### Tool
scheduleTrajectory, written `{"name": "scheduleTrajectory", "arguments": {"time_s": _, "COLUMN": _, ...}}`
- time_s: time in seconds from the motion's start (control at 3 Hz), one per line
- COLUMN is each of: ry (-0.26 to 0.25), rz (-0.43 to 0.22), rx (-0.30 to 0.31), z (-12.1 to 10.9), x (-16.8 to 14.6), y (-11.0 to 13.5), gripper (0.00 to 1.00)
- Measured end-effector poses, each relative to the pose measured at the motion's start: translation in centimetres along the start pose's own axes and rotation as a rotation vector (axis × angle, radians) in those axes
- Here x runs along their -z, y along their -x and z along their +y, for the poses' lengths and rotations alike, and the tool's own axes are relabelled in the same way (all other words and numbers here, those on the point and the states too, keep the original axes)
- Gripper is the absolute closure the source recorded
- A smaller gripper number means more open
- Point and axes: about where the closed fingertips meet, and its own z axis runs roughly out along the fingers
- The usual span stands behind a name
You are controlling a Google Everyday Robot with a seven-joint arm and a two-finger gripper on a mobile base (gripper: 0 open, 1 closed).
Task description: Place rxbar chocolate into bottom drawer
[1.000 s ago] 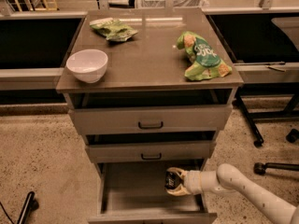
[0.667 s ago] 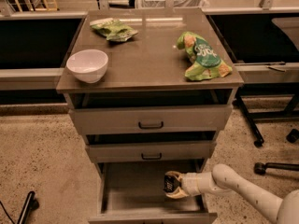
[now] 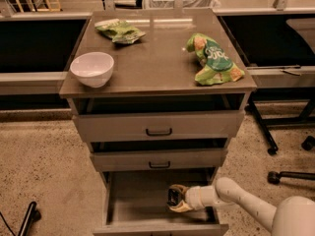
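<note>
Currently, you see a speckled floor (image 3: pixel 39 166) around a grey cabinet whose desk (image 3: pixel 157 58) carries, left to right, a white bowl (image 3: pixel 92 69), a rear snack bag (image 3: pixel 119 31) and a right snack bag (image 3: pixel 212 60). Lower right, the end effector (image 3: pixel 174 200) sits inside the open bottom drawer (image 3: pixel 138 195), its fingers opening around the rxbar chocolate (image 3: pixel 172 196). Compared with the earlier frame, it has shifted slightly left and lower.
</note>
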Motion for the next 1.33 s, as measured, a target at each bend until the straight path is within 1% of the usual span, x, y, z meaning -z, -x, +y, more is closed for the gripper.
{"name": "scheduleTrajectory", "arguments": {"time_s": 0.33, "ry": -0.048, "rz": -0.031, "rx": -0.005, "z": -0.9, "x": -2.0, "y": 0.1, "gripper": 0.59}}
{"name": "scheduleTrajectory", "arguments": {"time_s": 0.67, "ry": -0.110, "rz": 0.013, "rx": -0.037, "z": -1.9, "x": -3.5, "y": 0.0, "gripper": 0.29}}
{"name": "scheduleTrajectory", "arguments": {"time_s": 1.0, "ry": -0.115, "rz": 0.016, "rx": -0.037, "z": -2.0, "x": -3.5, "y": -0.1, "gripper": 0.05}}
{"name": "scheduleTrajectory", "arguments": {"time_s": 1.33, "ry": -0.115, "rz": 0.016, "rx": -0.037, "z": -2.0, "x": -3.5, "y": -0.1, "gripper": 0.00}}
